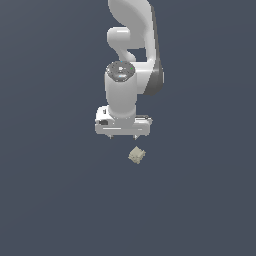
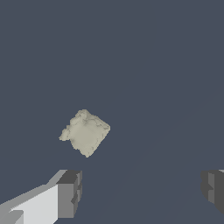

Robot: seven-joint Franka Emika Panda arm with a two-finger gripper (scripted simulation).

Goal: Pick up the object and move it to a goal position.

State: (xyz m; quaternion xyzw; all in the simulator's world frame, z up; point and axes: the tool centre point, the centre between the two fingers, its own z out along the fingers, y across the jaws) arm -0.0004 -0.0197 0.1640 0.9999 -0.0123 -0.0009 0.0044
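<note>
The arm hangs above the floor, gripper spread wide and holding nothing. The tan chunk lies just beside it, off-centre from the fingers. It's the approach step: next likely shift over, align, descend.

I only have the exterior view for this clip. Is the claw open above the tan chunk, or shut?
Observer: Open. In the wrist view the claw has its two dark fingertips wide apart, nothing between them.
Reviewer: Is the chunk lined up between them?
Observer: No. The tan chunk lies ahead of the gap, nearer one fingertip.
Reviewer: Any contact yet?
Observer: None; bare dark floor shows between the chunk and both fingertips.
</note>
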